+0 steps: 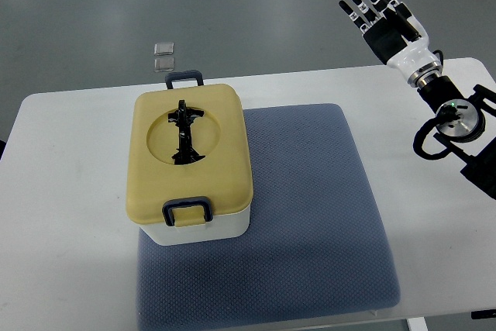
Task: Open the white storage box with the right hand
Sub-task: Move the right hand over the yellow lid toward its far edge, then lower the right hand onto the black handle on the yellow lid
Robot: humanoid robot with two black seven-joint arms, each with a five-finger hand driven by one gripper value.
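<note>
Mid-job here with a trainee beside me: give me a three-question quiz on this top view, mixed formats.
1. True or false: the right hand is touching the storage box.
2. The box stands on: A) bare table, B) the left part of the grey mat, C) the floor.
3. Fill in: the box's yellow lid is ____ (on/off).

Key: 1 false, the hand is raised beyond the table's far right edge with fingers spread; 2 B; 3 on, with the dark latch at the near side.
</note>
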